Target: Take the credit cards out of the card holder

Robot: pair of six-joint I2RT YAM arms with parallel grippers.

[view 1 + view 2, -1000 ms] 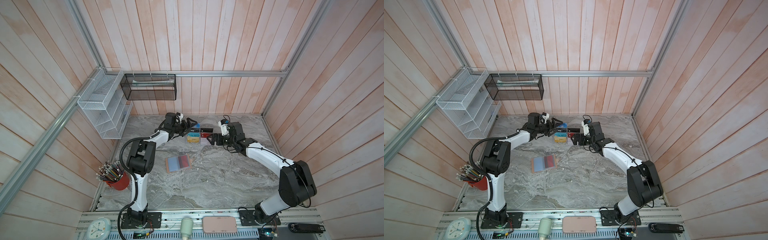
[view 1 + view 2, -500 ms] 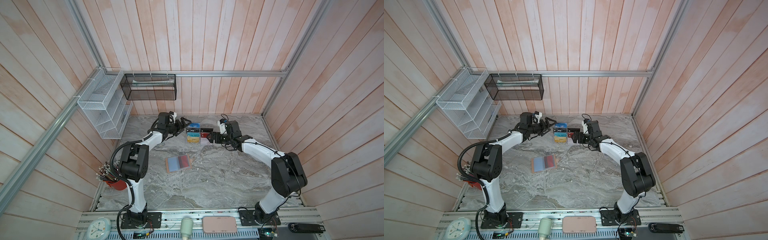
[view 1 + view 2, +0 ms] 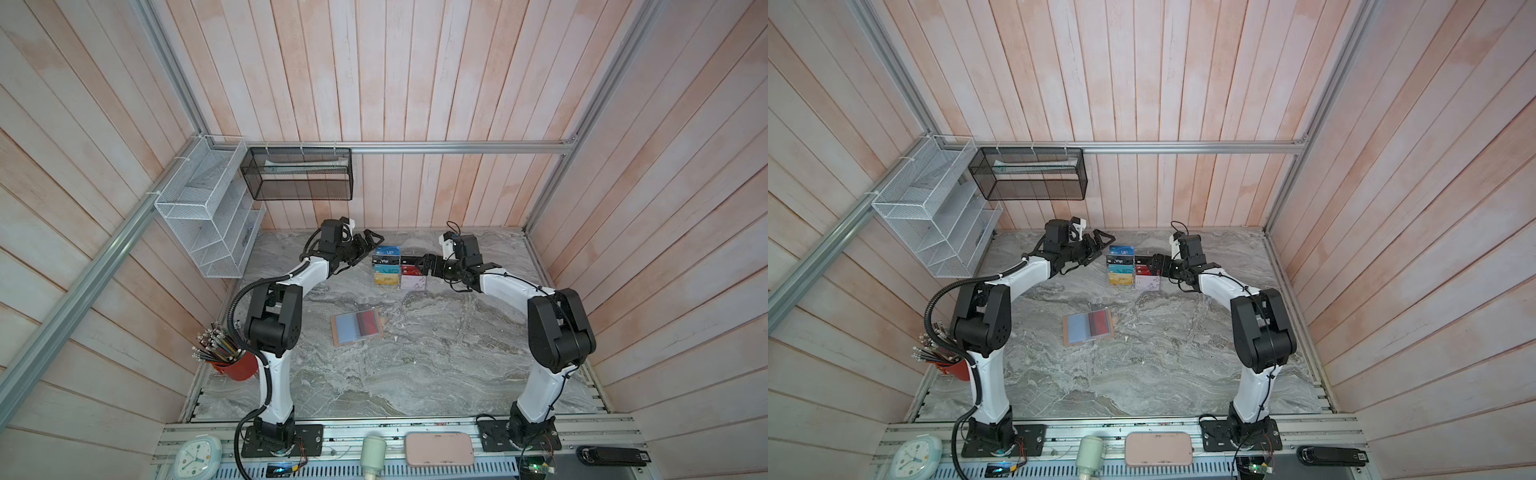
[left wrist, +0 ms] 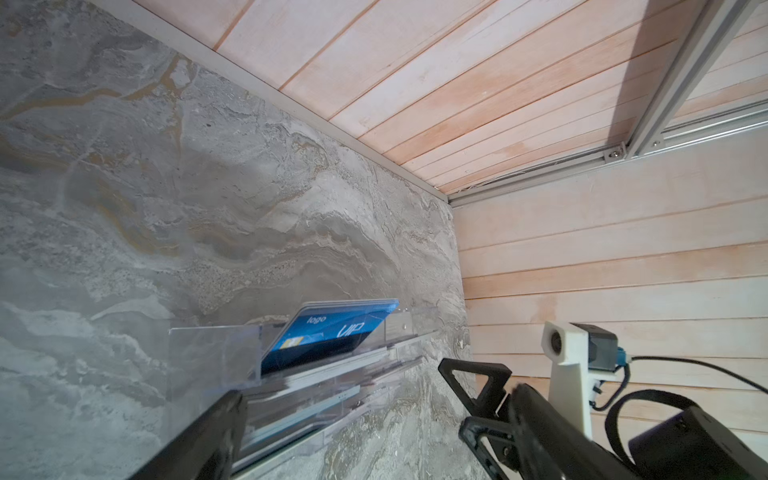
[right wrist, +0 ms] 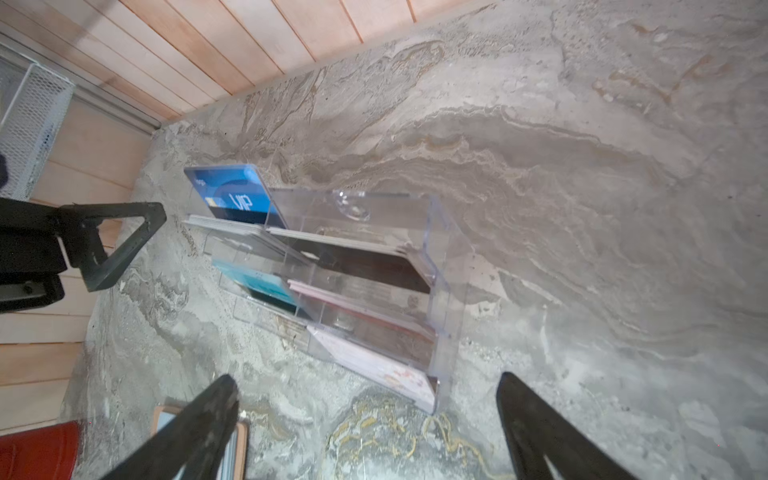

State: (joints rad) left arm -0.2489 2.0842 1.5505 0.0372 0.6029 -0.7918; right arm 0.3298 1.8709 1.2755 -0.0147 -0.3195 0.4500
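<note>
**Q:** Key to the fig., pls: how many arms are working, and how are the jaws standing?

**A:** Two arms. The left gripper (image 3: 368, 247) is hovering just beside the left side of one clear acrylic rack (image 3: 400, 268), jaws spread wide, released, gripping nothing. The right gripper (image 3: 424, 266) is hovering at the rack's right side, jaws likewise wide and released. The right wrist view is showing its two fingers (image 5: 195, 428) well apart above the worktop (image 3: 436, 345).

**Q:** And the task's items?

**A:** One card holder (image 3: 345, 332) is lying open and flat near mid-worktop, well apart from both grippers and nearer the arm bases than the rack. One dark red card (image 3: 368, 324) is sitting in its right half, and the left half is showing pale blue lining. Whether more credit cards are sitting under it, can't tell.

**Q:** Rack contents, counted?

**A:** Two cols. The left col. is showing four card faces: blue "VIP", black "Vip", teal, yellow. The right col. is showing three: black, red, pale pink.

**Q:** Surroundings?

**A:** One red pencil cup (image 3: 235, 368) is standing by the left arm's base. One white mesh shelf (image 3: 203, 224) and one black mesh basket (image 3: 299, 178) are hanging on the walls. One clock (image 3: 197, 455) and one pink case (image 3: 439, 449) are lying on the front rail.
</note>
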